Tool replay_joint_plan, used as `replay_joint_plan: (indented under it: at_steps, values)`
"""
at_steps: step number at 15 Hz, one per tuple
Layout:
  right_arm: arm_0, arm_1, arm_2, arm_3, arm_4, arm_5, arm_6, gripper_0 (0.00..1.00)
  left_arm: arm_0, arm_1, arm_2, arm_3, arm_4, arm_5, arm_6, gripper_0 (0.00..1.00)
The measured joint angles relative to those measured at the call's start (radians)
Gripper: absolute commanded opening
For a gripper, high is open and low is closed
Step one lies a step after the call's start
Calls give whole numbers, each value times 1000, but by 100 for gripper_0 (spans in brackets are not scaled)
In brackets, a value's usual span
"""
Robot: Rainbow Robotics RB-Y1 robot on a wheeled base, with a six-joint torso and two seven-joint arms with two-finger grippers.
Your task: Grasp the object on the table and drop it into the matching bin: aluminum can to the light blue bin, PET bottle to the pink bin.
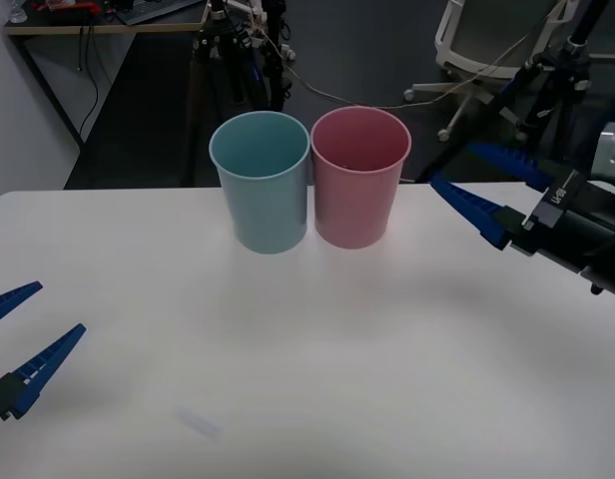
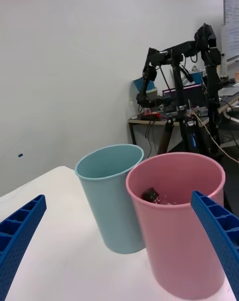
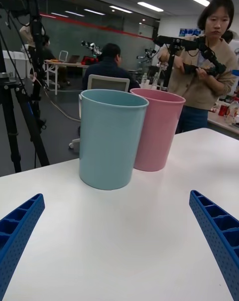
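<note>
Bottle (image 2: 151,195) is already down inside the pink bin (image 1: 358,190); its dark cap shows near the bottom from the right wrist camera. Main risk, as I judge it: the right gripper (image 1: 484,187), fingers spread wide and empty, sits just beside that bin, so a careless pull-back could clip the rim and tip it into the light blue bin (image 1: 262,183), which touches it. Left gripper (image 1: 16,334), also spread, is parked well above the table (image 1: 317,369) edge, well apart from the bottle.

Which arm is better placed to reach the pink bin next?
Right. The right gripper hovers open beside the pink bin near rim height; the left gripper sits open and raised at the far left, past the light blue bin.
</note>
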Motion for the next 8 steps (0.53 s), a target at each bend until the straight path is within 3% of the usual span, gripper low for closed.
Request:
replay_joint_plan:
  at_steps: [3, 8]
  values:
    - [113, 90, -100, 0, 168, -87, -109, 100, 0, 0, 0, 0, 0, 0, 0, 100]
    - [290, 297, -301, 0, 481, -228, -253, 100, 0, 0, 0, 0, 0, 0, 0, 100]
